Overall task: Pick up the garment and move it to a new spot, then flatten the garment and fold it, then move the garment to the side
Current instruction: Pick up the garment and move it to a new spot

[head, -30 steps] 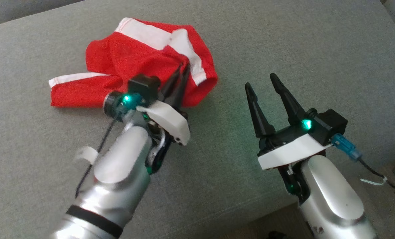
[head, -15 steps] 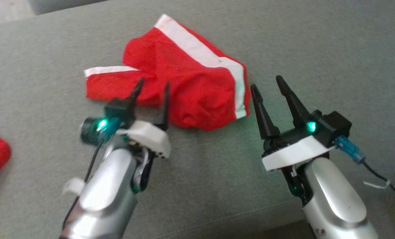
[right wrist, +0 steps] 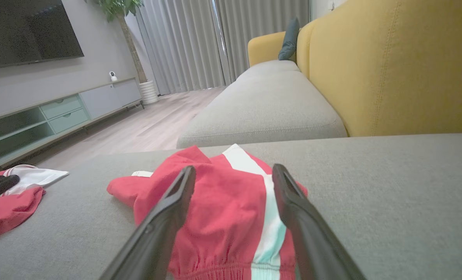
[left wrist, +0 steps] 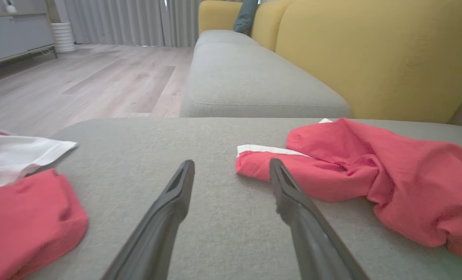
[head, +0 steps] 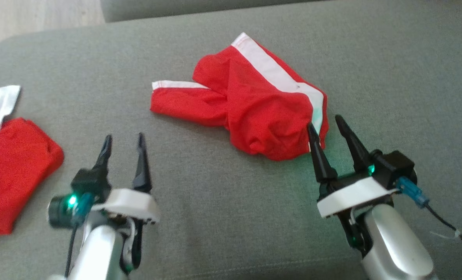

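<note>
Showing the crumpled red garment [head: 262, 112] on the grey sofa cushion [head: 215, 225], long axis roughly 9 to 3 o'clock in the head view; the right gripper [head: 325, 122], jaws spread wide and empty, is nearer, poised at the garment's 4 o'clock edge; the left gripper [head: 124, 136], likewise wide and empty, sits well apart, garment at its 2 o'clock. The right wrist view adds the gathered hem [right wrist: 223, 268] at 6 o'clock between the fingers; contact cannot be told.
</note>
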